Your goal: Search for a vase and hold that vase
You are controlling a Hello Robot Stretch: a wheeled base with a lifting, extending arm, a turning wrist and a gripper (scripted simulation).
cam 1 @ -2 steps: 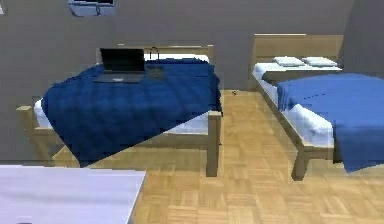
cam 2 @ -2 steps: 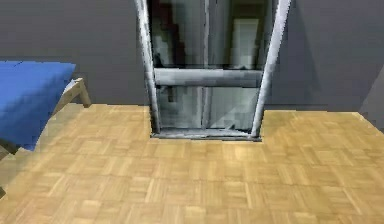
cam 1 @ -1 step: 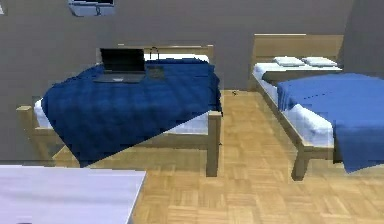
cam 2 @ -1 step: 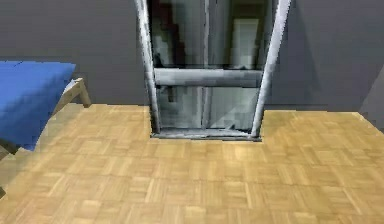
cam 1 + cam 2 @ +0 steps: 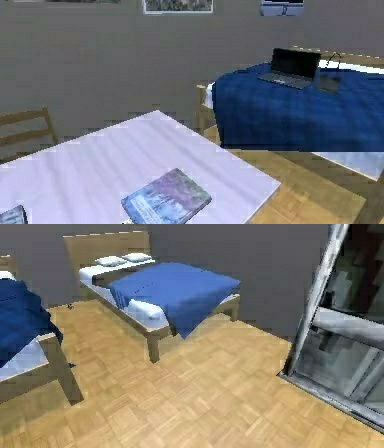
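Currently I am looking over a pale desk [image 5: 150,150] that fills the forward view's lower left. A book [image 5: 167,197] with a mottled blue-grey cover lies flat near its front edge, and a small dark object [image 5: 12,215] that I cannot identify sits at the bottom left corner. A wooden chair [image 5: 25,128] stands just behind the desk on the left. Past the desk's far corner is a blue bed [image 5: 290,115], with an open laptop [image 5: 291,68] resting on its cover and a small dark item [image 5: 329,80] just beside the laptop. Three framed pictures [image 5: 177,6] hang on the grey wall above. In the arm side view a wooden-framed bed [image 5: 105,246] stands against the far wall, with white pillows [image 5: 118,262] at its head and a blue blanket [image 5: 175,289] draped off one corner. A bed corner [image 5: 25,324] under dark blue cloth sits at the left edge, and a glass door [image 5: 335,324] stands at the right above the parquet floor [image 5: 190,394]. I cannot tell how the jaws stand, nor can I tell where the vase is.
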